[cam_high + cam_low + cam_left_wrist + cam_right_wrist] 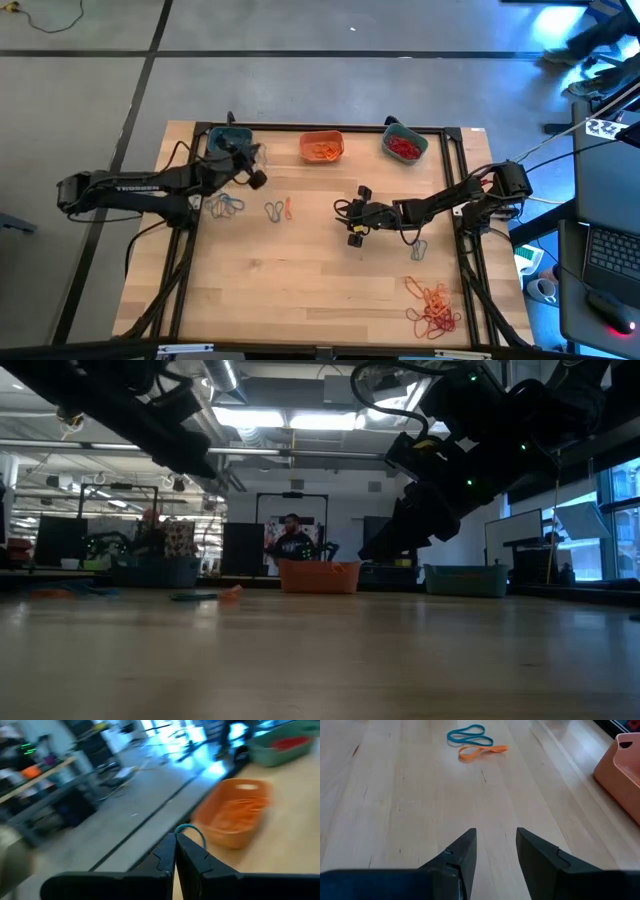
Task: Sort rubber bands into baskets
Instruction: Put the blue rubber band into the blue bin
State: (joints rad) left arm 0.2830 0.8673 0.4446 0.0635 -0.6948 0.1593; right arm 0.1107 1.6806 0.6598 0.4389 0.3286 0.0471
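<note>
Left end effector (pixel 175 845): closed on a teal rubber band (pixel 192 831), loop standing out past the fingertips; poised at the far left of the bench (pixel 300 290), just beside the left teal basket (pixel 222 141), so drop point lies close by and a little farther back. Orange basket (pixel 231 817) next along the far edge, holding orange bands; right teal basket (pixel 404 145) beyond it, holding red bands. Right end effector (pixel 495 847): fingers parted, empty, over mid-bench. Straight ahead of it, well apart: teal band pair (pixel 470 735) touching an orange band (pixel 482 752), long axes lying across the line of approach. Loose teal cluster (pixel 225 206) nearer the left arm; orange pile (pixel 434 308) at the near right corner, nearer the right arm
</note>
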